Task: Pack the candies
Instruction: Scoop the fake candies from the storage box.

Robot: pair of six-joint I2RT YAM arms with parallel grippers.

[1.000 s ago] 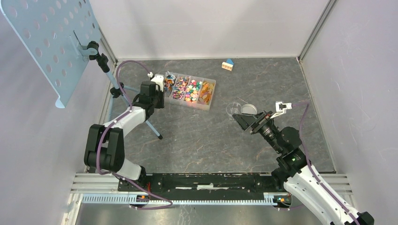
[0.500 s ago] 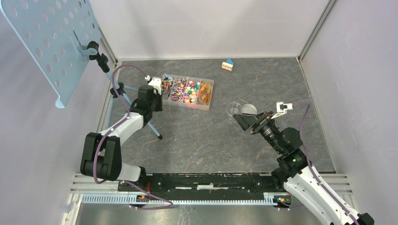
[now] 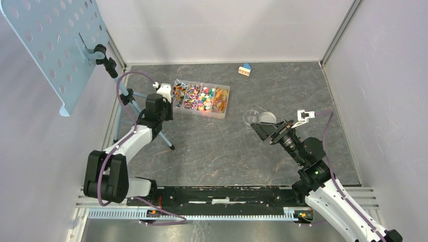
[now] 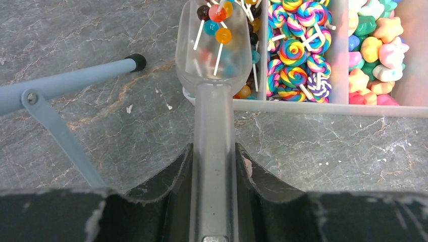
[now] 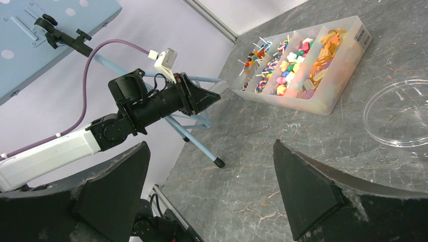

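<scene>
the grey marbled tabletop (image 3: 217, 151) is walled along its far, left and right edges, so my moving room is the open middle stretch. the pale blue perforated metal panel (image 3: 50, 45) on its tripod crowds the far left corner, and one blue tripod leg (image 4: 75, 80) lies just beside my left gripper (image 4: 214, 156), the likeliest thing to clip on a swing. the clear plastic divided tray (image 4: 328, 109) sits near the far edge, left of centre, holding nearly all the candies (image 3: 202, 97). the clear round plastic dish (image 5: 398, 116) rests right of centre, well apart from the tray, and looks bare, so i judge nothing is packed yet. my right gripper (image 5: 214, 176) hovers near it, fingers spread wide, holding nothing. my left is clamped on the handle of the clear plastic scoop (image 4: 212, 116), its bowl over the tray's left end compartment with a few ball lollipops (image 4: 217, 22) inside. what's left, as i read it, is carrying this load across, then every scoop after. the small blue-roofed wooden toy house (image 3: 245, 69) by the far edge sits off that path.
</scene>
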